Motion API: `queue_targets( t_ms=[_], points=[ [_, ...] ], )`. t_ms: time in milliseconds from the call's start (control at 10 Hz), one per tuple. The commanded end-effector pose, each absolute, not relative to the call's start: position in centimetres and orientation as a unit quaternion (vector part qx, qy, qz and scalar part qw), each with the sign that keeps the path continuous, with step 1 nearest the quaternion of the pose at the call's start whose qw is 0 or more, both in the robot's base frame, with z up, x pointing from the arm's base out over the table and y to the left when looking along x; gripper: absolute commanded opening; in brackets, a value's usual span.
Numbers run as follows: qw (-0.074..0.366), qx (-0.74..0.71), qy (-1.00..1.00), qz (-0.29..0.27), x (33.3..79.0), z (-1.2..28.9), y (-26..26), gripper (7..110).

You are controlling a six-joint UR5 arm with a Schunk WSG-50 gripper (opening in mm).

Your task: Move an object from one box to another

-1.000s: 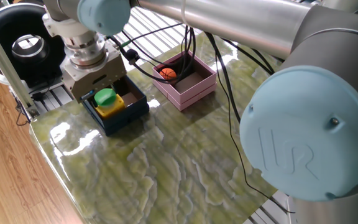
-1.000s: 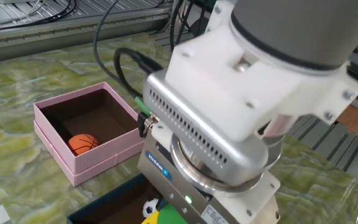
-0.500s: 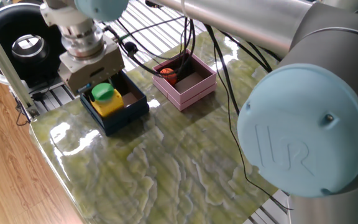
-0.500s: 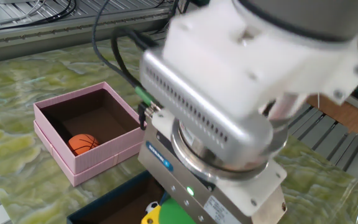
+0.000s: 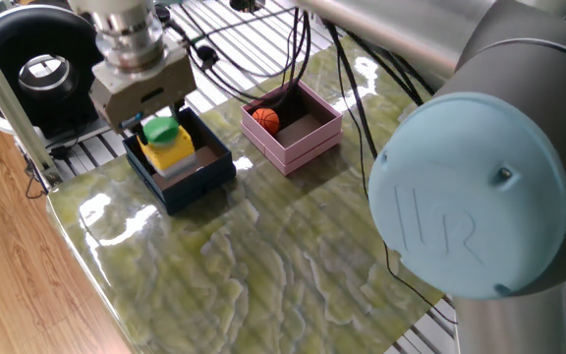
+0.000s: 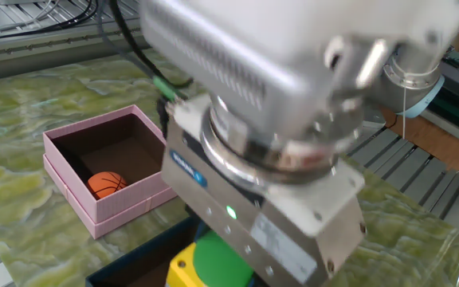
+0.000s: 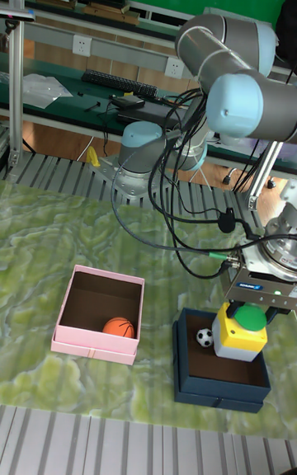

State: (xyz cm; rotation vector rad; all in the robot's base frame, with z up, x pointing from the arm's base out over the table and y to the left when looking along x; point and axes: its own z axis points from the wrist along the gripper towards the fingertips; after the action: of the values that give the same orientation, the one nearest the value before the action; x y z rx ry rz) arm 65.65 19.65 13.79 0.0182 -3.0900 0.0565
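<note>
My gripper [image 5: 162, 136] is shut on a yellow block with a round green cap [image 5: 165, 144], holding it just above the navy-blue box [image 5: 207, 175]. In the tall fixed view the block [image 7: 240, 333] hangs over the navy box [image 7: 219, 388], and a small soccer ball [image 7: 203, 336] lies inside that box at the left. The pink box [image 5: 310, 136] stands to the left with an orange basketball [image 5: 265, 119] in it. In the other fixed view the gripper body hides most of the navy box; the pink box [image 6: 70, 185] and its basketball [image 6: 107, 183] show clearly.
A black round device [image 5: 37, 69] sits beyond the table's left end. Black cables [image 5: 293, 54] trail over the slatted metal frame behind the pink box. The green marbled tabletop [image 5: 293, 265] ends close to the navy box at the left edge.
The gripper has risen and drawn back slightly, lifting the yellow and green block up off the navy box's floor. The basketball and both boxes stay put.
</note>
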Motion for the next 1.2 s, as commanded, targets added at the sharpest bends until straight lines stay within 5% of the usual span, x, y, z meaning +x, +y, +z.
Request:
queue_targets(
  t_ms=[0,1100],
  points=[
    [0.032,0.016,-0.999,0.008,65.6,16.0,18.6,7],
    [0.018,0.068,-0.998,0.005,63.4,17.5,10.0,7]
  ],
)
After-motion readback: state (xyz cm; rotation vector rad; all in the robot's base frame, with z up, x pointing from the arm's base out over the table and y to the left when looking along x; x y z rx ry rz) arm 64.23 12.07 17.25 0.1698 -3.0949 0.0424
